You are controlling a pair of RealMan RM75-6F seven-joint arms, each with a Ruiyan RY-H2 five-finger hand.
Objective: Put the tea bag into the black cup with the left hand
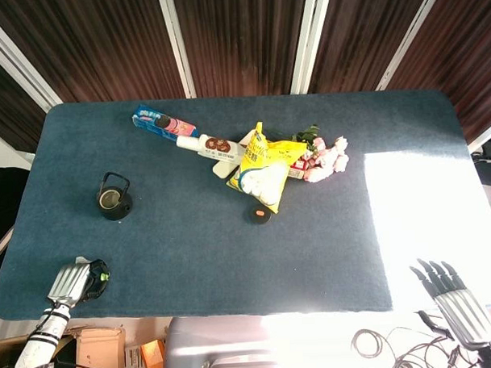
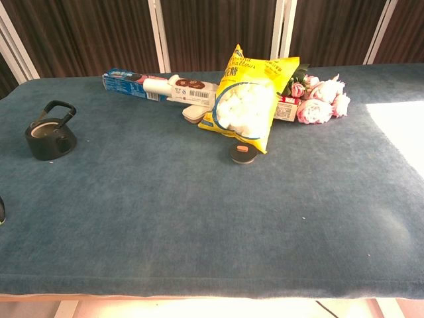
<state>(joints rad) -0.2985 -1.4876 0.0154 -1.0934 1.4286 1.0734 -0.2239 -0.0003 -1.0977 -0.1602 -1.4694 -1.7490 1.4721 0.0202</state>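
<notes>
Still: left robot hand (image 1: pixel 71 280) at near bench (image 1: pixel 192 258) corner, fingers curled; whether it holds the tea bag, cannot tell.
Black cup (image 1: pixel 113 201) stands well apart, further in. Right robot hand (image 1: pixel 453 294) idle, fingers spread, empty. Risk: the cup's raised handle could catch the tea bag, dropping it beside the cup.

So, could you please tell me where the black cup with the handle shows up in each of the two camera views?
Head view: the black cup stands left of centre on the blue table, up and right of the left hand.
Chest view: the black cup sits at the far left, mid-height.
Shared landmark: the yellow marshmallow bag, well to the cup's right in both.
</notes>
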